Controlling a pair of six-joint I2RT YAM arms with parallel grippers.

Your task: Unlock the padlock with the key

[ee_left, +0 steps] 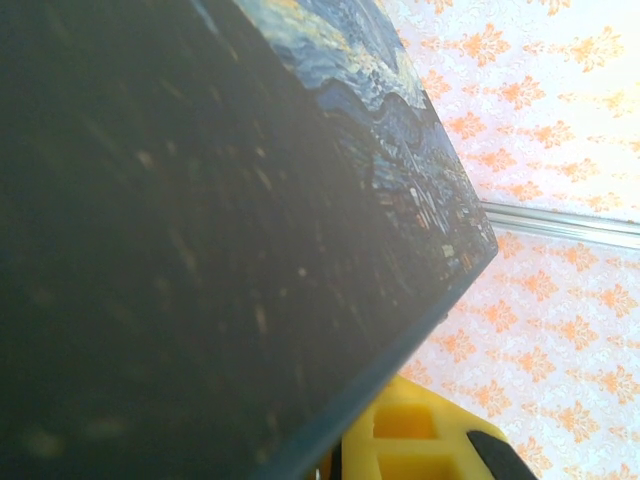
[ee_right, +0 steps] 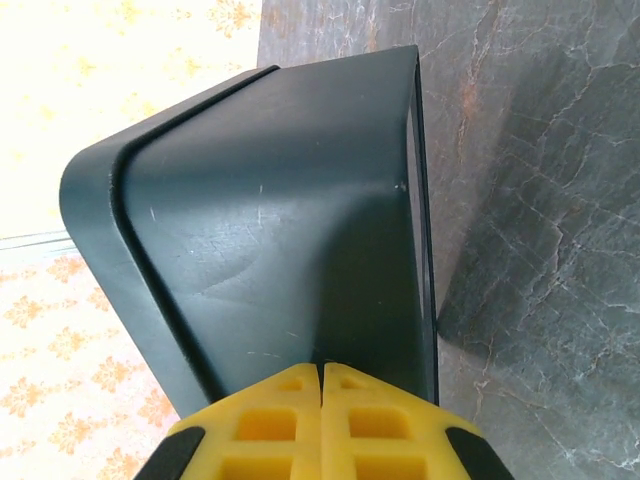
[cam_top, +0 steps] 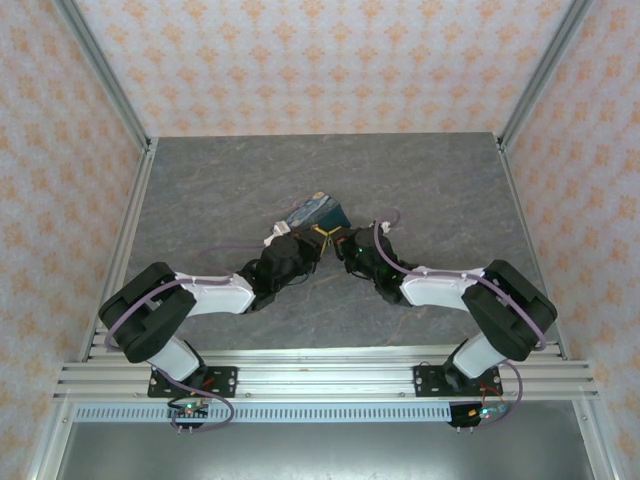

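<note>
Teal box looks braced by both arms: right pincer pressed together, left pincer nearly shut; next, reaching the padlock precisely.

Dark teal box at frame centre, its top printed with blue-and-yellow swirls. Grey marbled table. Pale walls patterned with orange floral motifs. Yellow-and-black right gripper, bottom centre.

No legible text, no labels, brands, numbers or signs readable in any view
</note>
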